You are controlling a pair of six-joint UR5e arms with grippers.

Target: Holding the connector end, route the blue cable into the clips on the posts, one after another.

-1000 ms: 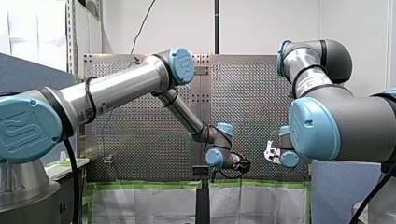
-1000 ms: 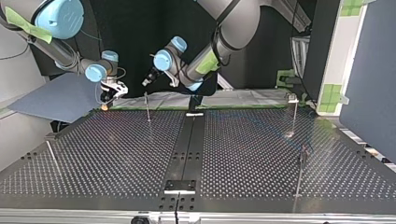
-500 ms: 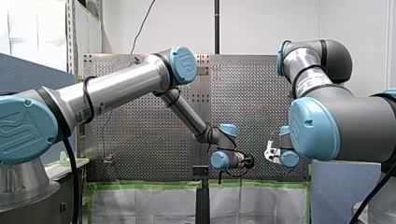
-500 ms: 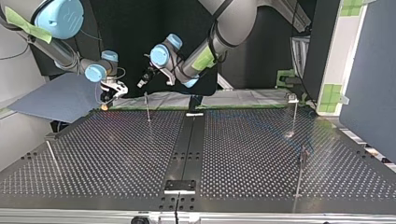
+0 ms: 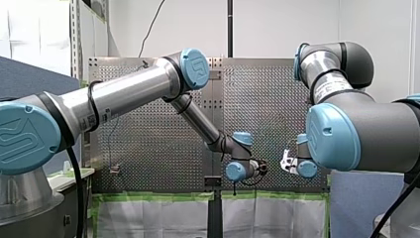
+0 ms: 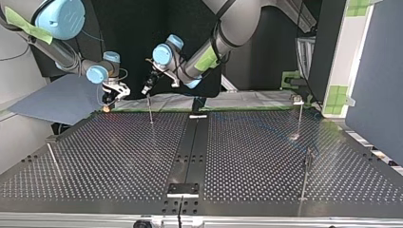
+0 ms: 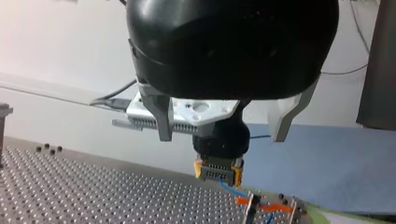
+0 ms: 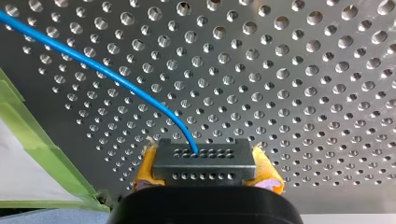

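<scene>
Your right gripper (image 8: pixel 204 169) is clamped tight on the dark connector (image 8: pixel 205 158) w/ its yellow pads (image 8: pixel 145 170). The blue cable (image 8: pixel 107 70) comes out of the connector & curves away over the holey table (image 8: pixel 303 93). Farther off, your left gripper (image 7: pixel 222 137) has its fingers wide apart w/ nothing in them, near the top of a thin post (image 6: pixel 150 110).

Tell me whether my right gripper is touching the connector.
Touching. The right wrist view shows the right gripper with its yellow pads pressed against both sides of the connector, with no gap.
</scene>
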